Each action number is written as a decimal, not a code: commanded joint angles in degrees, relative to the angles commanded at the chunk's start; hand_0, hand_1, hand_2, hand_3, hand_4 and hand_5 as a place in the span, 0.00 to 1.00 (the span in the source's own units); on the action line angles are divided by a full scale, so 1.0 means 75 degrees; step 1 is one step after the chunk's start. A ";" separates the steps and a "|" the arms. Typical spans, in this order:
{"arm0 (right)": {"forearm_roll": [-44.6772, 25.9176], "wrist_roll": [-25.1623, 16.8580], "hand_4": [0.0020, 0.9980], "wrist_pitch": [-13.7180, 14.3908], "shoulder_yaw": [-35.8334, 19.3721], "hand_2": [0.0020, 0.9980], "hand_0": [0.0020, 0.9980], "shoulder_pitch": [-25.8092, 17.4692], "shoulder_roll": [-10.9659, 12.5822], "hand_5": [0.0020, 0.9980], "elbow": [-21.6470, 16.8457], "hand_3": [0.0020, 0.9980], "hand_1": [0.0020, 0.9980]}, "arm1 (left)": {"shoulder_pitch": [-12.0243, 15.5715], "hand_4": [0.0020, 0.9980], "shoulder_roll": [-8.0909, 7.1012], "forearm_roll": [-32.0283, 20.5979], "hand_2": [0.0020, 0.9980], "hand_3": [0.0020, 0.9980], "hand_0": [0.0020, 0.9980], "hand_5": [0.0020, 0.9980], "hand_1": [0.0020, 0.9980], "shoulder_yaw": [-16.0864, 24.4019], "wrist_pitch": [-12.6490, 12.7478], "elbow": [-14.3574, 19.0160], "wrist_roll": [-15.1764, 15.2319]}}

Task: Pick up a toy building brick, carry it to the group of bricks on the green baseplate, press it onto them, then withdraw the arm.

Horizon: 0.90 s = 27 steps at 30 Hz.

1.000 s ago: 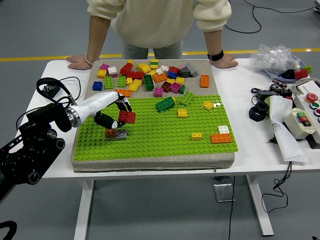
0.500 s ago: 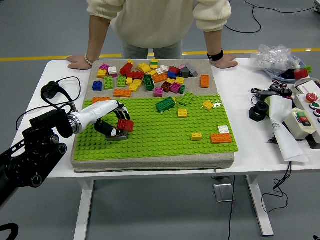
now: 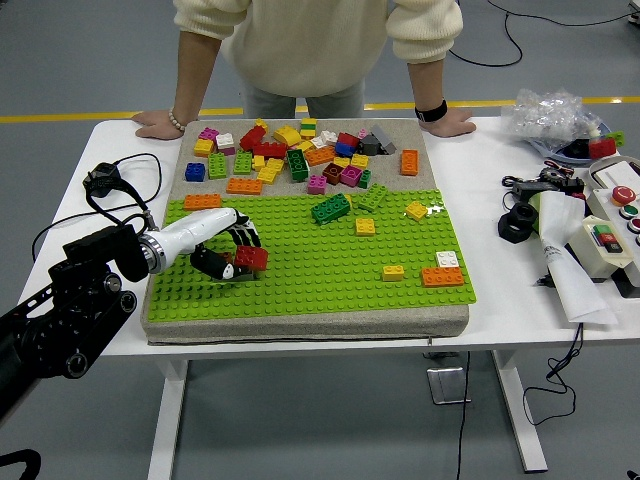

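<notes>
My left hand point(image 3: 232, 252) reaches in from the left over the green baseplate point(image 3: 320, 270) and is shut on a red brick point(image 3: 251, 258). The red brick sits low, down on the small brick group at the baseplate's left part; that group is mostly hidden under the fingers and the red brick. A pile of loose bricks point(image 3: 300, 155) in many colours lies on the beige mat behind the baseplate. My right arm does not show.
On the baseplate stand a green brick point(image 3: 330, 208), yellow bricks point(image 3: 366, 226), and an orange-and-white pair point(image 3: 442, 270). A person leans with both hands point(image 3: 160, 124) on the table's far edge. Tools and a control box point(image 3: 610, 235) lie at the right.
My left hand has come down and slightly back with the red brick, from above the grey-and-orange bricks to resting on them, covering them.
</notes>
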<state>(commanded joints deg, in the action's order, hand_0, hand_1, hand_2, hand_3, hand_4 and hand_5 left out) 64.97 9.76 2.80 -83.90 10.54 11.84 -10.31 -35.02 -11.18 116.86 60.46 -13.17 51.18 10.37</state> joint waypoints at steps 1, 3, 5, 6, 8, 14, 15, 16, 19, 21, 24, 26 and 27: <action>-0.0002 -0.0002 0.94 0.0003 -0.0002 0.74 0.78 0.0004 -0.0001 0.69 0.0000 0.68 0.71 | -0.0002 0.70 0.0008 0.0006 0.54 0.52 0.75 0.01 0.60 -0.0002 0.0000 -0.0020 0.0000; 0.0000 -0.0001 0.94 0.0003 -0.0005 0.74 0.78 0.0005 -0.0003 0.69 0.0000 0.68 0.71 | -0.0003 0.70 0.0018 0.0004 0.54 0.52 0.75 0.01 0.60 0.0001 0.0001 -0.0045 0.0000; -0.0003 0.0003 0.94 0.0000 -0.0005 0.74 0.78 0.0003 -0.0004 0.69 0.0000 0.68 0.71 | -0.0005 0.70 0.0035 -0.0007 0.54 0.52 0.75 0.01 0.60 0.0011 0.0004 -0.0094 0.0001; -0.0004 0.0003 0.94 0.0000 -0.0005 0.74 0.78 0.0002 -0.0004 0.69 0.0000 0.68 0.70 | -0.0005 0.70 0.0038 -0.0009 0.54 0.52 0.74 0.01 0.60 0.0013 0.0004 -0.0103 0.0002; -0.0012 0.0009 0.94 -0.0001 -0.0006 0.74 0.78 0.0005 -0.0001 0.69 0.0000 0.68 0.70 | -0.0013 0.70 0.0053 -0.0012 0.54 0.52 0.74 0.01 0.60 0.0023 0.0003 -0.0160 0.0002; -0.0016 0.0020 0.94 0.0003 -0.0007 0.74 0.78 0.0013 0.0003 0.69 0.0000 0.68 0.70 | -0.0015 0.70 0.0096 -0.0023 0.54 0.52 0.75 0.01 0.60 0.0041 0.0000 -0.0262 0.0006; -0.0019 0.0018 0.94 0.0006 -0.0005 0.74 0.78 0.0016 0.0001 0.69 0.0000 0.68 0.70 | -0.0013 0.70 0.0101 -0.0022 0.54 0.52 0.75 0.01 0.60 0.0045 -0.0004 -0.0272 0.0005; -0.0020 0.0017 0.94 0.0007 -0.0005 0.74 0.78 0.0017 0.0000 0.69 0.0000 0.68 0.70 | -0.0012 0.70 0.0103 -0.0021 0.54 0.52 0.75 0.01 0.60 0.0046 -0.0005 -0.0275 0.0005; -0.0026 0.0012 0.94 0.0014 -0.0002 0.74 0.78 0.0018 -0.0009 0.69 0.0000 0.68 0.71 | -0.0015 0.70 0.0105 -0.0011 0.54 0.52 0.75 0.01 0.60 0.0057 -0.0010 -0.0303 0.0004; -0.0023 0.0012 0.94 0.0016 -0.0004 0.74 0.78 0.0016 -0.0009 0.69 0.0000 0.68 0.71 | -0.0019 0.70 0.0103 -0.0005 0.54 0.52 0.75 0.01 0.60 0.0068 -0.0010 -0.0324 0.0003; -0.0022 0.0014 0.94 0.0015 -0.0001 0.74 0.78 0.0010 -0.0008 0.69 0.0000 0.68 0.71 | -0.0019 0.70 0.0095 0.0003 0.54 0.52 0.75 0.01 0.60 0.0081 -0.0006 -0.0352 0.0003; -0.0019 0.0014 0.94 0.0013 0.0001 0.74 0.78 0.0007 -0.0009 0.69 0.0000 0.68 0.71 | -0.0026 0.70 0.0091 0.0011 0.54 0.52 0.75 0.01 0.60 0.0086 -0.0004 -0.0371 0.0002; -0.0019 0.0014 0.94 0.0011 0.0001 0.74 0.78 0.0005 -0.0011 0.69 0.0000 0.68 0.71 | -0.0032 0.70 0.0092 0.0016 0.54 0.52 0.75 0.01 0.60 0.0092 -0.0006 -0.0388 0.0003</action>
<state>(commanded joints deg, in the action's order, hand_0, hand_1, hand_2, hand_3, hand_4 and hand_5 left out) 64.82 9.86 2.89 -83.89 10.57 11.76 -10.31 -35.26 -10.49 116.98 61.15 -13.22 48.27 10.39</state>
